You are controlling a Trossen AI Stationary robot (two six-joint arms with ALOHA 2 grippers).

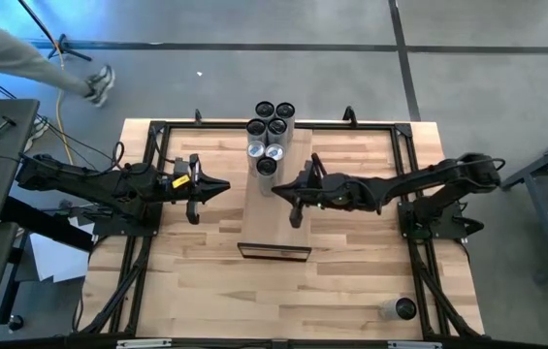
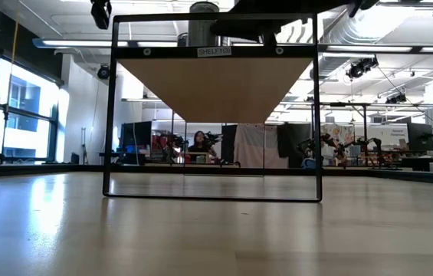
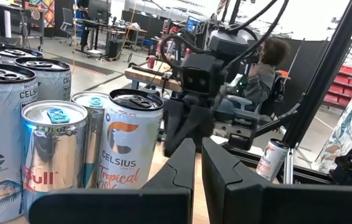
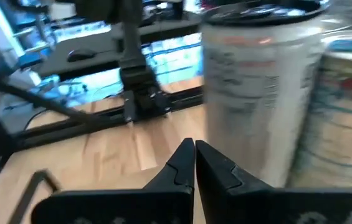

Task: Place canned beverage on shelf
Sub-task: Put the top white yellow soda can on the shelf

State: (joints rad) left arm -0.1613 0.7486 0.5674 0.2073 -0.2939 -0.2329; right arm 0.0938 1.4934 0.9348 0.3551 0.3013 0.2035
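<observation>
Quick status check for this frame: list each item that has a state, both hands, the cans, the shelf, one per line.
left hand: shut, empty, left of the shelf.
right hand: shut, empty, beside the nearest can.
cans on shelf: seven, upright, clustered at the far end.
Celsius can: upright, tab unopened.
Red Bull can: upright, unopened.
lone can: on the table's near right corner, not yet shelved.
shelf: near half bare.

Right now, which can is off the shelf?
The lone can at the table's near right corner, standing on the butcher-block top. All the other cans sit clustered at the far end of the shelf.
</observation>
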